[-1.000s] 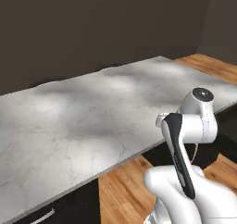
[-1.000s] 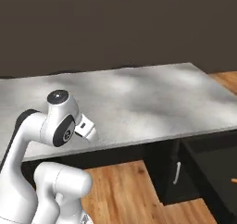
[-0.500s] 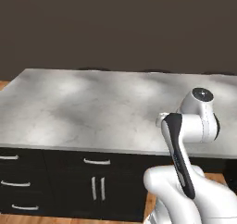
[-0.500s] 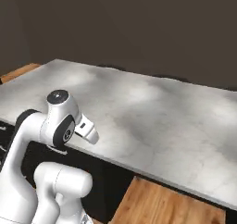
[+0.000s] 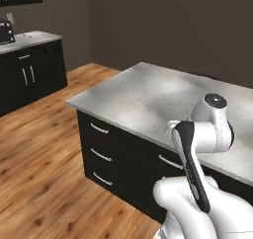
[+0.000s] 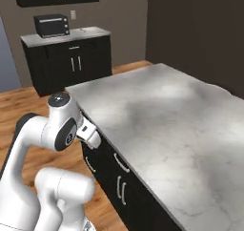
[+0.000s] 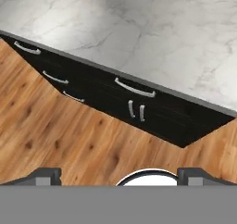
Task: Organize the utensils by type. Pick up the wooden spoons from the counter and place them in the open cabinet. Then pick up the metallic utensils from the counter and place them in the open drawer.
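We see the gripper [image 7: 118, 174] with its fingers spread wide, holding nothing, looking down at the wood floor [image 7: 55, 140] and black drawers [image 7: 134, 102]. The marble counter [image 6: 162, 115] stretches ahead, beside our arm [image 6: 62, 127].

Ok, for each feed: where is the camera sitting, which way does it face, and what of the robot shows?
Left base view: behind the arm on its left, facing the white marble island counter with grey veins and black drawers; white arm at lower right.
Right base view: behind on its right, facing along the same counter toward a black toaster oven; arm at lower left.
Hand view: on the hand, looking down at counter edge, black base cabinets and wood floor; open gripper at bottom.
All three share the counter.
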Tool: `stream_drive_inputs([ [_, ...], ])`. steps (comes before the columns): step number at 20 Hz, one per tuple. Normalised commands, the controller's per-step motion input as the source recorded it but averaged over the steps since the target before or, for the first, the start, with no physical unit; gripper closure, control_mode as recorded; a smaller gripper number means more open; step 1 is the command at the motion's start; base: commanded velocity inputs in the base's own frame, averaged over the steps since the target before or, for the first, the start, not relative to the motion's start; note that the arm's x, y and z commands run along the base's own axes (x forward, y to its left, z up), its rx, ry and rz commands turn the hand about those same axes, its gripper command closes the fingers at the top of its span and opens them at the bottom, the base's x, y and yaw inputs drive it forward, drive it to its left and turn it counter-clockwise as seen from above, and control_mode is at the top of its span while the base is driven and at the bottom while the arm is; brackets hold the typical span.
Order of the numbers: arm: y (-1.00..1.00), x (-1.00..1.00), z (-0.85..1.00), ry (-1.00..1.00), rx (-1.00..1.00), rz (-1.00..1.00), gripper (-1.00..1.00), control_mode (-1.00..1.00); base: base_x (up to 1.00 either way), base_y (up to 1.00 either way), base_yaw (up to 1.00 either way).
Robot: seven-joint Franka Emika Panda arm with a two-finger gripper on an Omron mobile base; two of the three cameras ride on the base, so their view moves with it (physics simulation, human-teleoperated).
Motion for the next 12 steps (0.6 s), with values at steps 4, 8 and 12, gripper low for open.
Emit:
stream_drive_inputs([
  [4,0.00,0.00,0.00,0.00,0.00,0.00,-1.00,1.00,0.61,0.85,0.31],
  [8,0.00,0.00,0.00,0.00,0.00,0.00,-1.00,1.00,0.77,0.99,0.08],
  [12,0.00,0.00,0.00,0.00,0.00,0.00,-1.00,1.00,0.85,1.00,0.00],
])
